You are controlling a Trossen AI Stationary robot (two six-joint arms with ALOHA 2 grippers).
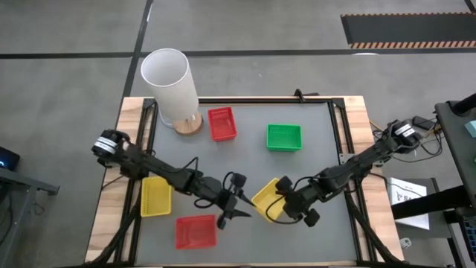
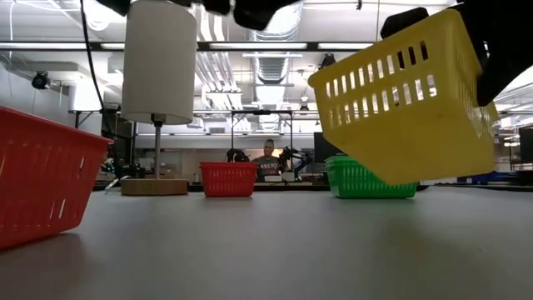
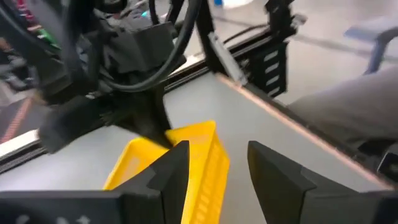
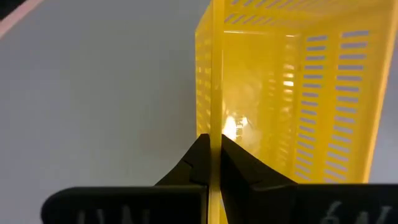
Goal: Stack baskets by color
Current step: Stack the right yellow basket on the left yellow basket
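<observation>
A yellow basket (image 1: 266,196) hangs tilted above the table's near middle, with my right gripper (image 1: 285,211) shut on it; the low view shows this basket (image 2: 408,108) clear of the table. My left gripper (image 1: 242,206) stands open just left of it, and in the left wrist view the basket (image 3: 202,155) lies just past its fingers (image 3: 177,165). Flat on the table are a second yellow basket (image 1: 156,196), a red one (image 1: 195,231) near the front, another red one (image 1: 222,123) and a green one (image 1: 284,137) at the back. My right gripper pinches one wall of the yellow basket at its rim (image 4: 211,118), one finger inside the basket and one outside. The fingers slant down from the table's right side. The basket is lifted clear and hangs tilted. My left gripper: I cannot tell whether it touches the basket.
A tall white cylinder (image 1: 171,83) on a round wooden base stands at the back left corner. A black frame runs along the table's edges (image 1: 338,126). Bare grey mat lies between the back baskets and the arms.
</observation>
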